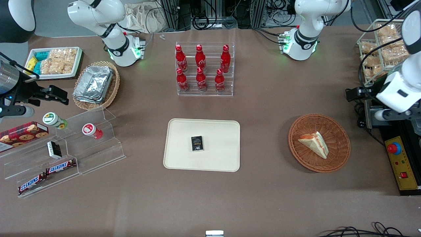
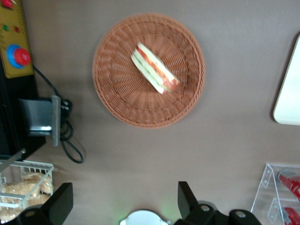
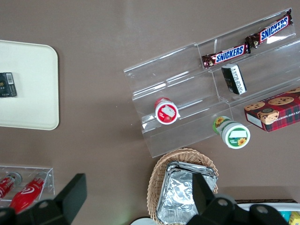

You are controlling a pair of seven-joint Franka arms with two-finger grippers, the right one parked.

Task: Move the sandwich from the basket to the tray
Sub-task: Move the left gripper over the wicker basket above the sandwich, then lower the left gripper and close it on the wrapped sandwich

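Sandwich (image 1: pixel 315 144) lies in the reddish-brown wicker basket (image 1: pixel 338 158), right of centre in the front frame, filling edge turned toward the working arm's end of the table. Cream tray (image 1: pixel 217 158) sits mid-frame, well apart from the basket; a small black packet (image 1: pixel 197 143) lies on it. Left gripper (image 2: pixel 123 204) is up in the air toward the working arm's end, fingers (image 2: pixel 60 202) spread wide with nothing between them; the wrist view looks down on basket and sandwich. Rack of red cola bottles (image 1: pixel 201 69) stands farther from the front camera than the tray.
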